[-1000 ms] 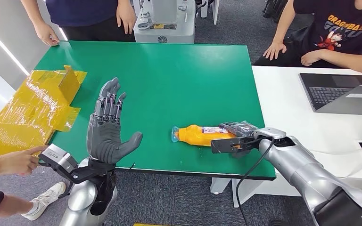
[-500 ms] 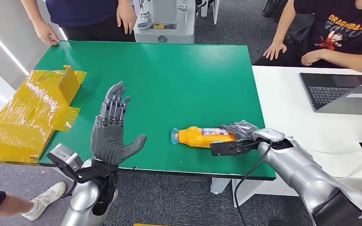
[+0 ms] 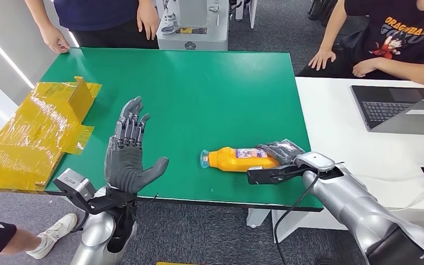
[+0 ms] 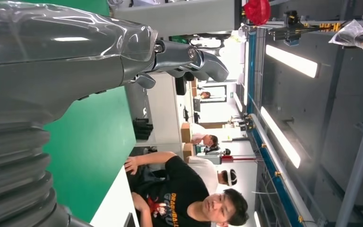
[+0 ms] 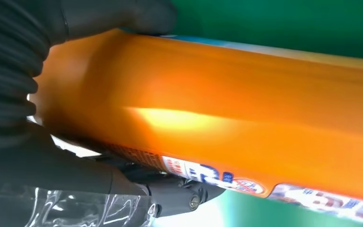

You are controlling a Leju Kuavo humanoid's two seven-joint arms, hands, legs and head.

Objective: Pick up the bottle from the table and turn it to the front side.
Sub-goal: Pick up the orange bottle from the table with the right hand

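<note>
An orange bottle with a white label lies on its side near the front edge of the green table, cap end pointing left. My right hand wraps around its base end, fingers over the top; the right wrist view has the orange bottle pressed against the palm with the thumb along its upper edge and the fingers along its lower edge. My left hand is raised upright over the table's front left, fingers spread and palm bare; in the left wrist view its fingers stretch out holding nothing.
A yellow flattened carton covers the table's left edge. People stand at the far edge and sit at the right by a white desk with a laptop. A grey machine stands behind the table.
The bottle and my right hand have stayed almost still. My left hand drifted slightly. A person's hand at the lower left has withdrawn from the left wrist.
</note>
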